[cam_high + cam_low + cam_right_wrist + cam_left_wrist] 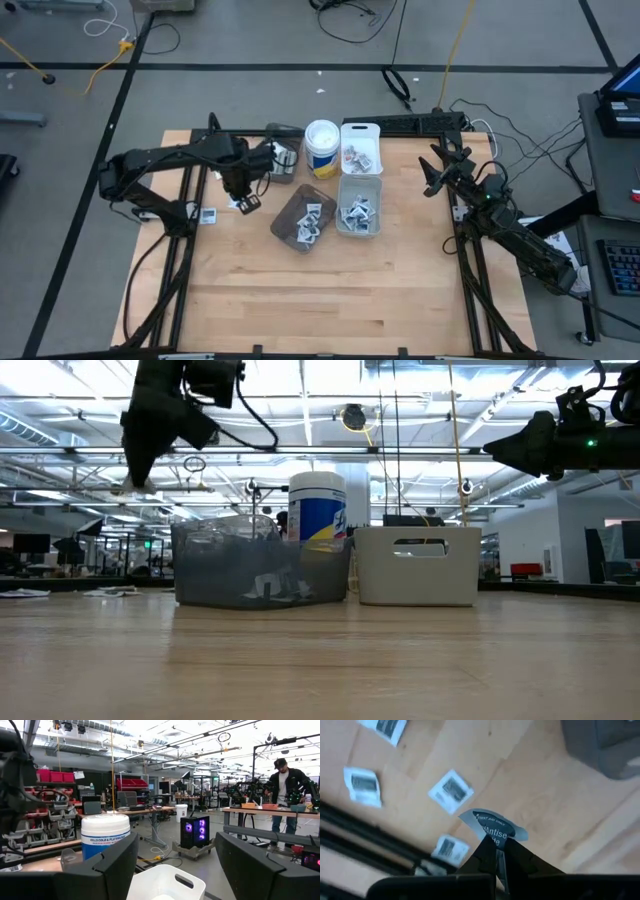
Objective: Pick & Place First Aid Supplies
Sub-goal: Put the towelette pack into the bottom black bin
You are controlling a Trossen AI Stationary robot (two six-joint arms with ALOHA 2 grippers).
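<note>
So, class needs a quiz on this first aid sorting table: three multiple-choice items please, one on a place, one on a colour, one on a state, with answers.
1. Where is the left gripper?
A. Above the table left of the smoky bin
B. Inside the white bin
C. Off the table

2. The tub behind the bins has a lid coloured:
A. Red
B. White
C. Black

3. The left gripper is:
A. Wide open
B. Shut on a packet
C. Shut, empty

Answers: 1 A, high view places it there; 2 B, lid shows white; 3 B, left wrist view shows the packet pinched.
</note>
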